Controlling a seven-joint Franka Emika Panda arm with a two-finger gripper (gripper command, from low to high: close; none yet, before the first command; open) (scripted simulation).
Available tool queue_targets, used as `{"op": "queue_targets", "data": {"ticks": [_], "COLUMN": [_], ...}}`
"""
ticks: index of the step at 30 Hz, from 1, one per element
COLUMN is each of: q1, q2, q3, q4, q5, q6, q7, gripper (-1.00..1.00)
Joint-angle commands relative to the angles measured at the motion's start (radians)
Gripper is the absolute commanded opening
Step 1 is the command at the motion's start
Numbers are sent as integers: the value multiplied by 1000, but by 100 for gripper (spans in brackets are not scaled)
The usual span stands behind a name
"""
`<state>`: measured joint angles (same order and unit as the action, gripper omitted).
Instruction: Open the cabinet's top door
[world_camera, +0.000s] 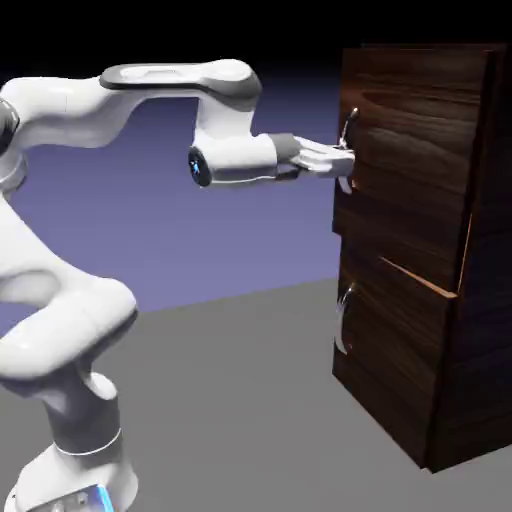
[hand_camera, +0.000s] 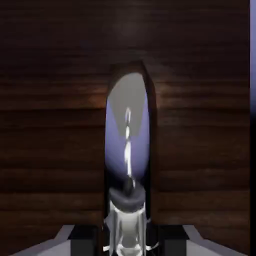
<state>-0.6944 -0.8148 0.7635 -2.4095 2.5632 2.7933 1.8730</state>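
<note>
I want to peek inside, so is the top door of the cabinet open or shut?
Shut, or nearly: the top door sits against the cabinet, with no wide opening showing.

You have a plain, dark grey floor beneath everything, its far edge slanting upward to the right. On your near left stands the arm's white base, a blue-lit strip on it. On your right the dark brown cabinet stands upright, well apart from the base.
</note>
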Motion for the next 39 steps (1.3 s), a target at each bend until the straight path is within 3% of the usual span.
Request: {"op": "queue_targets", "data": {"ticks": [1, 10, 21, 29, 39], "q1": [36, 274, 327, 328, 443], "q2": [-6, -115, -201, -106, 169], "q3": [-36, -362, -757, -1047, -1381], "q4": [-27, -245, -362, -290, -28], "q5": [-35, -401, -871, -1172, -1432], "q6": [-23, -267, -669, -1003, -1438], "q7": [14, 160, 266, 256, 180], "gripper": [-100, -100, -100, -100, -100]}}
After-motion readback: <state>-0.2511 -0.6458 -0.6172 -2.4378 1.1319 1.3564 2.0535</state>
